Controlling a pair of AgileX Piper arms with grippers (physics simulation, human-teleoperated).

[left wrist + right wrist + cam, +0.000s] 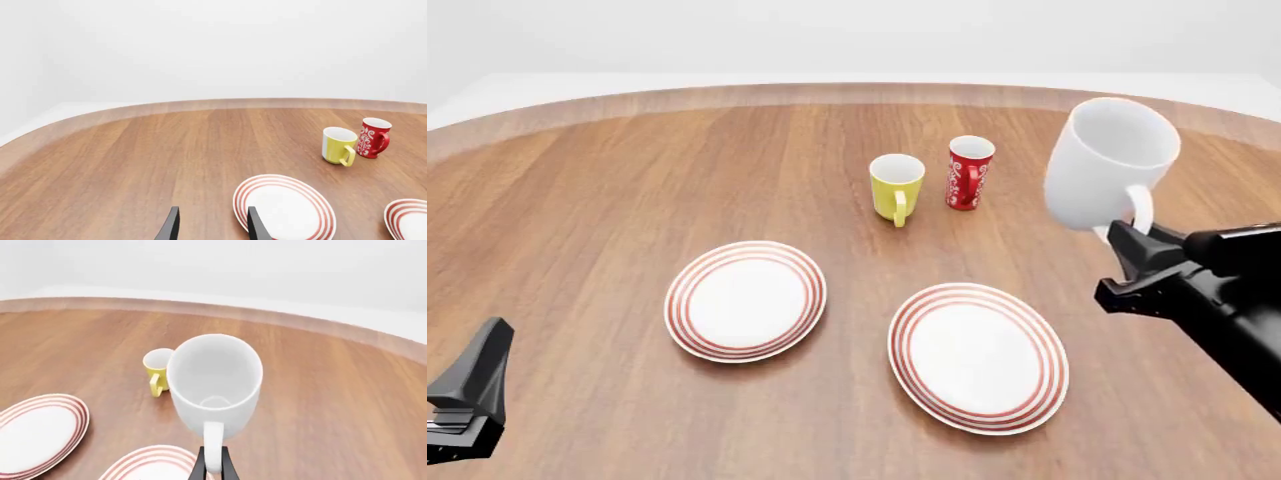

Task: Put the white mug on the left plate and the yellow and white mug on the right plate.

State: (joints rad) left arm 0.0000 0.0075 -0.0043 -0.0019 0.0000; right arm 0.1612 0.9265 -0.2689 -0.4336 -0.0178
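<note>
Right gripper (1132, 243) is clamped on the handle of the white mug (1105, 162), held aloft beyond the right plate (977, 357), not over the left plate (746, 300). Both plates are bare. The yellow and white mug (896, 186) stands unmoved on the table. Left gripper (212, 226) hangs apart, holding nothing.

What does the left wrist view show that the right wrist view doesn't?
Only the left wrist view: the slim red cup with white markings and the open left gripper. Only the right wrist view: the large glossy white mug, held by its handle in the right gripper. Both: the small yellow mug, both red-ringed plates and the wooden table.
</note>
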